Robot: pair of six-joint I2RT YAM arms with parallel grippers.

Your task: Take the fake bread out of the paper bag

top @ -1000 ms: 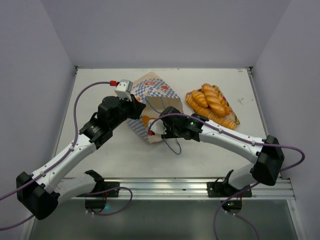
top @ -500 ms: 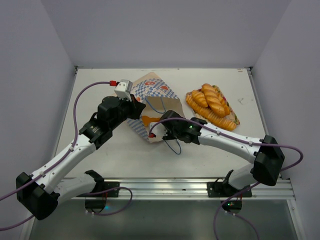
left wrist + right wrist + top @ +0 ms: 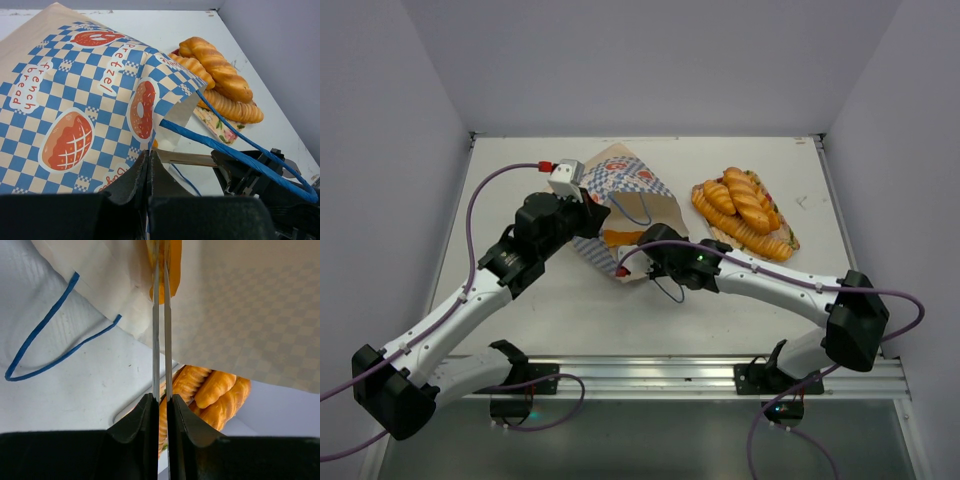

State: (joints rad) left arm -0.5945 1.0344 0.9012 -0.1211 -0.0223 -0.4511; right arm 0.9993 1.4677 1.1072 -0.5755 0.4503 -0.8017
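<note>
1. Vs 1 s ago: right tool [image 3: 161,270] has gone from part open to shut. Its wrist sits a bit lower at the bag [image 3: 625,185] mouth in the top view.
2. Bag mouth now spreads wider toward the tray [image 3: 788,240]. The orange patch inside reads longer than before.
3. Left arm, loaves [image 3: 740,205] and tray haven't moved.
4. Left tool [image 3: 149,170]: shut, pinching the bag's rim at the mouth and holding that edge up off the bench [image 3: 570,320].
5. Right tool: blades together with only a sliver between, tips in the mouth against the bread [image 3: 174,260]. Can't tell if they actually pinch it.
6. Bread: glossy orange, only a small part showing. It's still inside the bag, just within the opening, with paper above and beside it.
7. Bag: lies on its side mid-bench, mouth facing the right arm. It's cream w/ blue-white checks and red-orange pics; "french bread" and "pretzel" are legible from the left wrist.
8. Blue cord [image 3: 45,340] loops flat on the bench by the mouth. A 2nd cord crosses in front of the left wrist cam.
9. Loaves: golden, ridged, piled on the floral tray right of the bag, apart from it.
</note>
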